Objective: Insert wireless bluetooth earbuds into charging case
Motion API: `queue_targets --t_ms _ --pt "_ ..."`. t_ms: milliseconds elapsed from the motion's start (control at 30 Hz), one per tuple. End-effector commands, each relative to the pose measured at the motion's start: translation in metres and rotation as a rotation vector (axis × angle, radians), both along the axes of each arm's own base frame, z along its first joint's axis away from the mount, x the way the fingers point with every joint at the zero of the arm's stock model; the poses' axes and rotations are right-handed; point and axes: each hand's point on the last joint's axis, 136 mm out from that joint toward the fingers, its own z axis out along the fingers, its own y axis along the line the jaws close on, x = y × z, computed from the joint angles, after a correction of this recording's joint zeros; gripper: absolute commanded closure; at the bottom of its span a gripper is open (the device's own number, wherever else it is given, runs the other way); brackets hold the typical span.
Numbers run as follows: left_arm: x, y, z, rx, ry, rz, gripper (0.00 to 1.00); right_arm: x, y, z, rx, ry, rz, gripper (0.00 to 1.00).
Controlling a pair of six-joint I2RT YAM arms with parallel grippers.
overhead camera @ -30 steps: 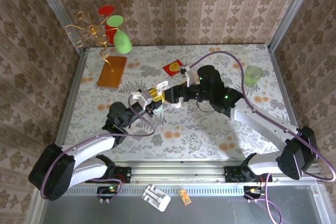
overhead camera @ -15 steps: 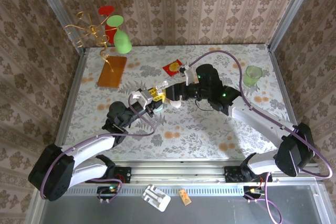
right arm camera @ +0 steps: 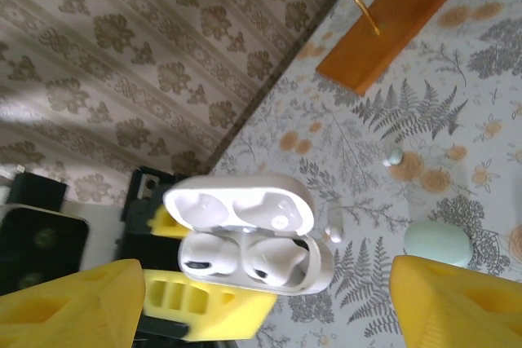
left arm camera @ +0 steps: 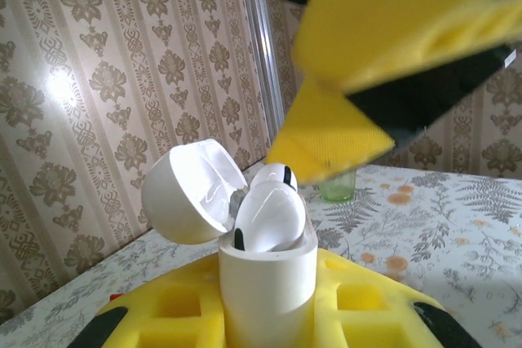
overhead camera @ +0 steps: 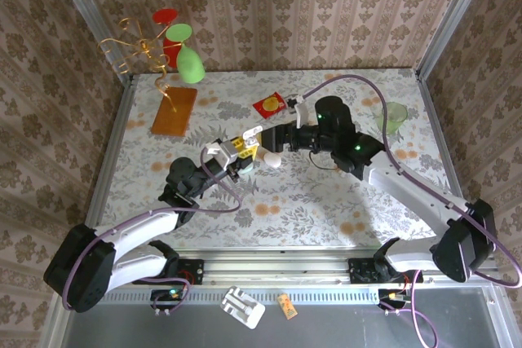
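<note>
The white charging case (left arm camera: 267,283) stands upright with my left gripper (left arm camera: 269,319) shut on it between its yellow pads. Its lid (left arm camera: 192,193) is flipped open. Two white earbuds (right arm camera: 204,260) (right arm camera: 281,265) sit in the case's wells, seen from above in the right wrist view. My right gripper (right arm camera: 261,307) hovers just over the open case (right arm camera: 245,270), open, with a yellow finger (right arm camera: 73,307) on each side and nothing between them. From above, the left gripper (overhead camera: 232,155) and right gripper (overhead camera: 253,144) meet at the table's middle.
A tiny white piece (right arm camera: 334,230) lies on the table beside the case. A pale mint pebble-shaped case (right arm camera: 438,242) and a small mint bit (right arm camera: 395,156) lie further off. An orange board (overhead camera: 174,110) with a wire stand sits back left, a red packet (overhead camera: 268,105) behind, a green cup (overhead camera: 394,116) at the right.
The right gripper rose slightly over the case and began to close, with its fingers still apart. The left gripper kept the case still.
</note>
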Motion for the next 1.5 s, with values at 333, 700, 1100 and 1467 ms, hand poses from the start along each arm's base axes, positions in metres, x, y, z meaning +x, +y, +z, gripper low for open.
queue_targets --t_ms 333,700,1100,1467 --pt "0.0 0.003 -0.01 0.279 -0.265 0.062 1.0 0.035 -0.009 -0.035 -0.193 0.236 -0.138 0.23" --pt "0.005 0.005 -0.011 0.283 -0.254 0.085 1.0 0.022 -0.003 -0.062 -0.216 0.294 -0.062 0.22" --pt "0.014 0.009 -0.007 0.236 -0.16 0.132 1.0 0.001 -0.011 -0.064 -0.25 0.265 -0.003 0.21" --pt "0.012 0.005 -0.019 0.238 -0.123 0.1 1.0 0.004 -0.024 -0.037 -0.19 0.161 -0.063 0.22"
